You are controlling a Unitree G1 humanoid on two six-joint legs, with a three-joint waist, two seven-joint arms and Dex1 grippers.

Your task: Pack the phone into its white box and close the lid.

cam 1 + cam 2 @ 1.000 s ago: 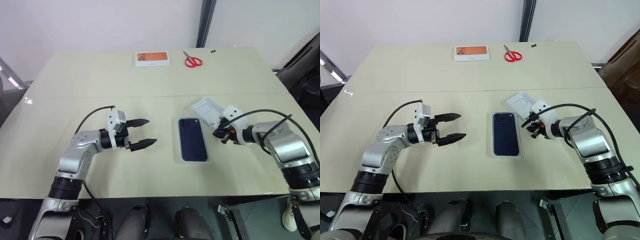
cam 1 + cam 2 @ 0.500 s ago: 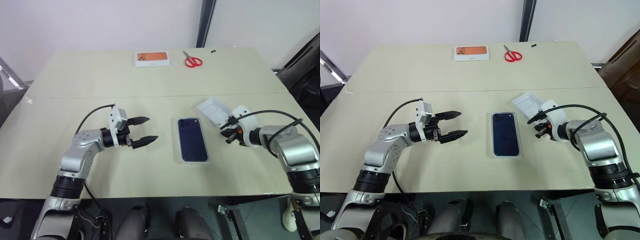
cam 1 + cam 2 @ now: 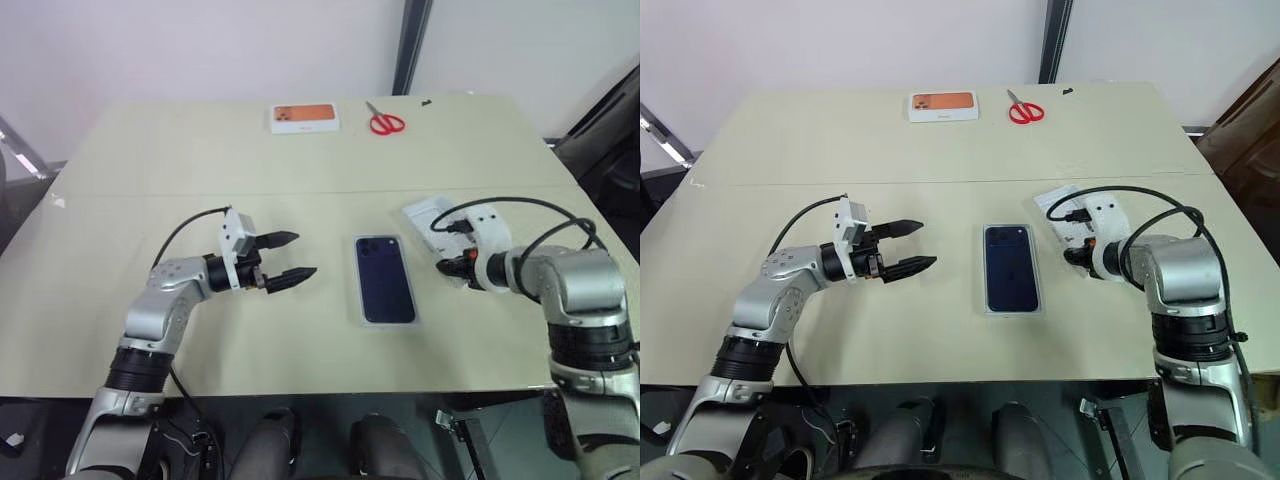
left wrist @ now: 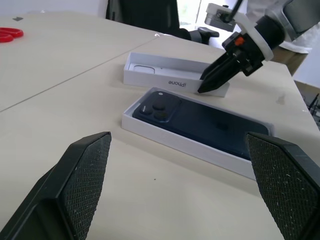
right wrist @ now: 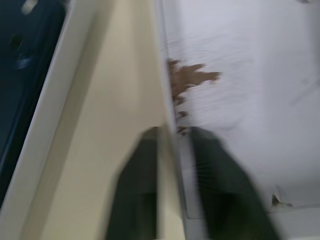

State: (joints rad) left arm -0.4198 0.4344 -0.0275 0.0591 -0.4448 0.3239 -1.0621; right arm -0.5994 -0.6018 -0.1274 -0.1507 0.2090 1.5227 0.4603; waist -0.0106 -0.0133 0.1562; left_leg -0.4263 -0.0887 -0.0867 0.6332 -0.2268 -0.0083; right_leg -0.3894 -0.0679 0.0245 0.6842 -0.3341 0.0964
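Phone (image 3: 386, 279) is lying in the white box (image 3: 362, 300), long axis running away from you, camera bump at the far end. Your right gripper (image 4: 209, 86) has rolled downward since a second ago; its fingers are straddling the lid's (image 4: 150, 69) near wall with a narrow gap. Your left gripper (image 3: 291, 257) is staying wide apart. The left wrist view is showing "iPhone" lettering on that wall.

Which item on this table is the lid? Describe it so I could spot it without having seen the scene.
Start at the beige table and find the phone lying in the white box near its middle. Just to the robot's right of it lies the lid, open side up, at the right hand. Unlike the orange-topped box at the far edge, it is all white, with "iPhone" on its side wall.
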